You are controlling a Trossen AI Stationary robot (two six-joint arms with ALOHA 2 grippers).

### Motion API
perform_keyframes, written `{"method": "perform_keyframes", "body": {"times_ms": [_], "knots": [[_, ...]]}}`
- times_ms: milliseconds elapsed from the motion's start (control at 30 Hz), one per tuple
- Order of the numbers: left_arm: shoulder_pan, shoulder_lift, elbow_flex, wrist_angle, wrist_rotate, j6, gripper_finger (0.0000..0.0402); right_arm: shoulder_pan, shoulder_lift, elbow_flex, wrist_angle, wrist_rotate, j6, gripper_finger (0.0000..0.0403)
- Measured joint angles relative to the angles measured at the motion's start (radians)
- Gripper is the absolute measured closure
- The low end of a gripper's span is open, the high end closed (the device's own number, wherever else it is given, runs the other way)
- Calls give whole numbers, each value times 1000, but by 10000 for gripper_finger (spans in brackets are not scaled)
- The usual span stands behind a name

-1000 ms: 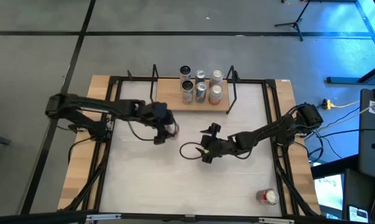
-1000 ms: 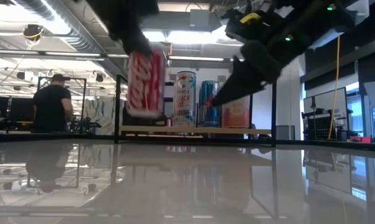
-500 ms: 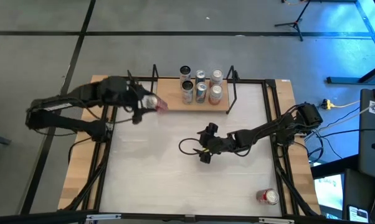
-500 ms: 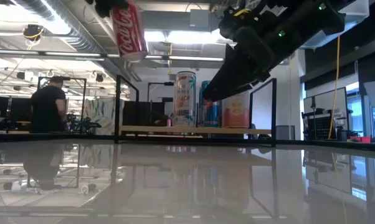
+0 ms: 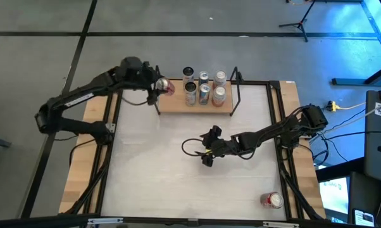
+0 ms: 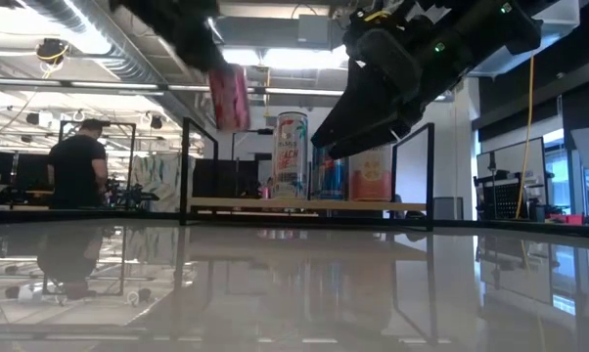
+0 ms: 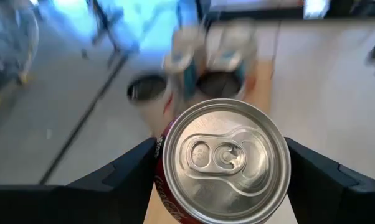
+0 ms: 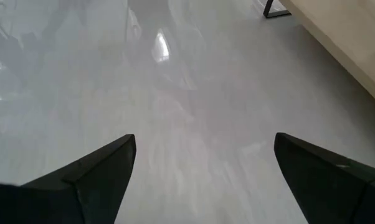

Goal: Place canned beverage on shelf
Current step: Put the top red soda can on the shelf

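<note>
Left gripper (image 5: 157, 87) carried red soda can (image 5: 166, 87) over shelf (image 5: 178, 104) end, side-clamped; rigid, slick, dentable; right gripper (image 5: 207, 156) wide.

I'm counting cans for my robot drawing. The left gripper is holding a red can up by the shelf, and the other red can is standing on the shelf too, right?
Not quite. The other red can lies on the table's near right corner, not on the shelf, as the high view shows. The left gripper does hold a red can by the shelf.

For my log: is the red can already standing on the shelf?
No. The left gripper holds the red can in the air above the shelf.
</note>
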Motion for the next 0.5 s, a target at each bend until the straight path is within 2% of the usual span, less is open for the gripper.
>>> {"method": "perform_keyframes", "body": {"times_ms": [67,233,500], "knots": [[39,47,-1,-12,8,5,129,0,0,0,3,0,4,23],[116,150,-1,43,137,4,129,0,0,0,5,12,6,23],[166,260,-1,127,158,5,129,0,68,2,49,17,23,23]]}}
